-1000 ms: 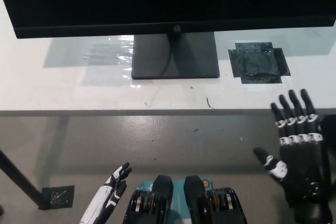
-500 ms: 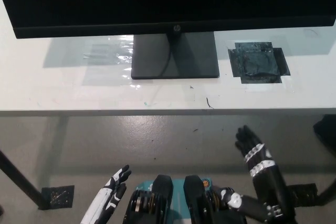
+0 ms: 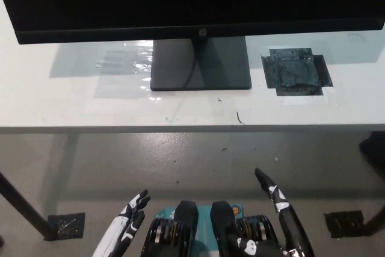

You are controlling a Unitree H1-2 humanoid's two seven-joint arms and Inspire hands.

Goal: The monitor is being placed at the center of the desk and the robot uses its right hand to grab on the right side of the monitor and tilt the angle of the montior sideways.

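The black monitor [image 3: 192, 1] stands at the middle of the white desk [image 3: 180, 109], its screen filling the top of the head view and its square base [image 3: 200, 64] below. My black right hand [image 3: 280, 215] is low at the bottom, below the desk's front edge, fingers stretched out and holding nothing, far from the monitor. My white left hand [image 3: 129, 218] rests at the lower left, fingers apart and empty.
A dark tape patch [image 3: 296, 71] lies on the desk right of the base. A shiny clear film patch [image 3: 120, 61] lies left of it. Below the desk edge is grey floor, with a dark desk leg [image 3: 24, 209] at the lower left.
My right hand has dropped from the right side near the desk edge down and leftward to the bottom of the picture. The monitor and left hand have not moved.
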